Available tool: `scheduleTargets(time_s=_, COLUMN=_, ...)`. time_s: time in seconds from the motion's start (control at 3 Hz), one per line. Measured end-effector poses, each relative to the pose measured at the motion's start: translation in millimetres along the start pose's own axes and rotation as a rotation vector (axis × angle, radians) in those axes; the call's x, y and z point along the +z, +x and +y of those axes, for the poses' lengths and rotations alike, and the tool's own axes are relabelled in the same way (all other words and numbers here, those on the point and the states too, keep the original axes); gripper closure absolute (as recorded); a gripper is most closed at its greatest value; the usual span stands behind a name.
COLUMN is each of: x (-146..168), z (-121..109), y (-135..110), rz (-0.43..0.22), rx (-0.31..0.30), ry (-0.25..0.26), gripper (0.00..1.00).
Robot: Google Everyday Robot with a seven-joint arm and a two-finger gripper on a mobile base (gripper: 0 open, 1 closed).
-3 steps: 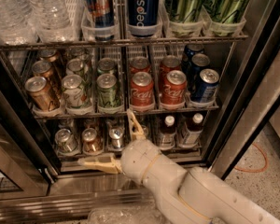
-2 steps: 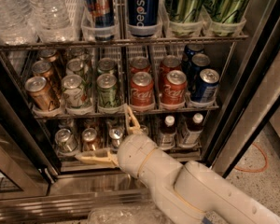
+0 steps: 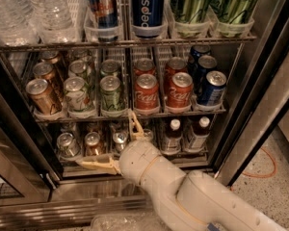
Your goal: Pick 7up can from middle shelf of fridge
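7up can (image 3: 77,94), pale silver with green streaks, stands at the front of the second lane from the left on the middle surface (image 3: 183,111), a wire rack inside the fridge (image 3: 101,196); I cannot read its label. A like can (image 3: 80,69) sits directly behind it. A brown can (image 3: 41,96) flanks it on the left and a dark green can (image 3: 111,92) on the right, each in its own pale plastic lane. Further right stand two lanes of red cans (image 3: 147,94) bearing white Coca-Cola script, then blue cans (image 3: 212,87) whose lettering I cannot make out.

My pincer (image 3: 104,136) hangs below that rack, in front of the bottom surface (image 3: 192,158), its two tan fingers spread wide and holding nothing. One finger (image 3: 134,123) points up, its tip at the rack's front edge between the dark green can and the nearest red one; the other (image 3: 97,163) points left, low. The pincer sits lower than the 7up can and to its right, with the rack's front wire and the lane's lip between them. Behind the pincer are small cans (image 3: 67,145) and capped bottles (image 3: 171,136).

On the top surface (image 3: 183,40) stand water bottles (image 3: 19,8), a tall blue can (image 3: 147,8) reading "pepsi" and tall green cans (image 3: 192,4).
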State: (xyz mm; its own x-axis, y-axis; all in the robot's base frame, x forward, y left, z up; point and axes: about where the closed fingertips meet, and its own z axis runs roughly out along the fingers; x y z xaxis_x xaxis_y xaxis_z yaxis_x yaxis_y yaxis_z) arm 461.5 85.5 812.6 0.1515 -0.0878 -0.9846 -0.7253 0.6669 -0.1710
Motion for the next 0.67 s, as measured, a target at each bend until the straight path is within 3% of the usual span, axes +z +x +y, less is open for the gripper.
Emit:
scheduleTargets(time_s=0.33, x=6.1, z=3.3, y=-1.9, rz=-0.015, rx=0.033, ry=0.053, gripper=0.00)
scheduleTargets(time_s=0.67, x=16.0, z=5.9, y=-0.8, rz=0.011, rx=0.021, ry=0.105, gripper=0.00)
